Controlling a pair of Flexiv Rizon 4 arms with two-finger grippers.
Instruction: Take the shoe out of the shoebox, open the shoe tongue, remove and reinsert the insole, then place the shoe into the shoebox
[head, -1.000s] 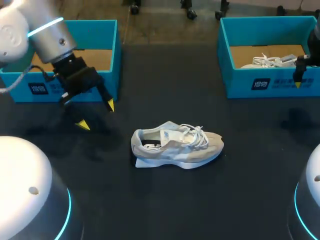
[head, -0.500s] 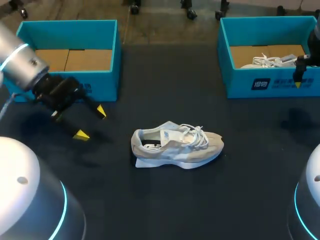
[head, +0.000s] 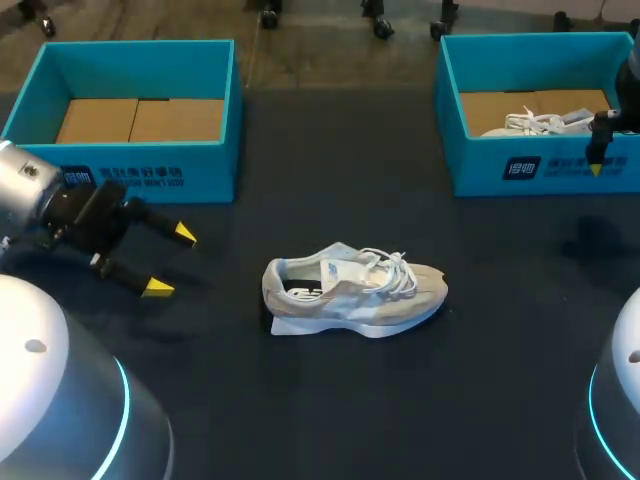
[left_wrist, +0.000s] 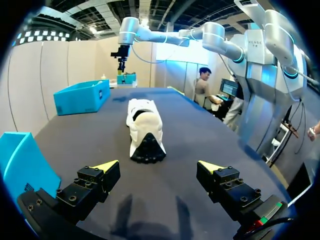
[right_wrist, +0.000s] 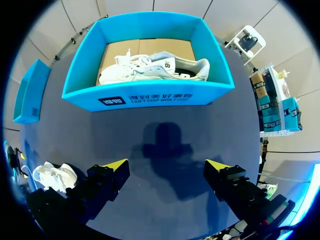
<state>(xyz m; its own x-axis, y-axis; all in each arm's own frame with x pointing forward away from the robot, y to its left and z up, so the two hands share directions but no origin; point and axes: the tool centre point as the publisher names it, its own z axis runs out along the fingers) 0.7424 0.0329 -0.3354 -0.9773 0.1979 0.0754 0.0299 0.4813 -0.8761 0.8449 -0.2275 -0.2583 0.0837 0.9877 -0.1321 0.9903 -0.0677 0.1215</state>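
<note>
A beige sneaker (head: 350, 290) with white laces stands on its sole in the middle of the dark table, toe to the right. My left gripper (head: 165, 262) hovers open to its left, level with the heel. In the left wrist view the sneaker (left_wrist: 144, 125) lies ahead of the open left gripper (left_wrist: 159, 167), heel towards it. My right gripper (head: 597, 150) hangs at the front wall of the right shoebox (head: 470, 170). In the right wrist view the right gripper (right_wrist: 166, 165) is open over bare table before that shoebox (right_wrist: 150, 97), which holds a second white shoe (right_wrist: 155, 67).
An open blue shoebox (head: 215, 150) with a bare cardboard floor stands at the back left, behind my left gripper. The second shoe (head: 545, 120) shows inside the right shoebox. Dark table surface (head: 330, 400) lies around the sneaker on all sides.
My left arm has swung away from the left shoebox's front towards the left front of the table, its gripper still open. The right arm and the sneaker have not moved.
</note>
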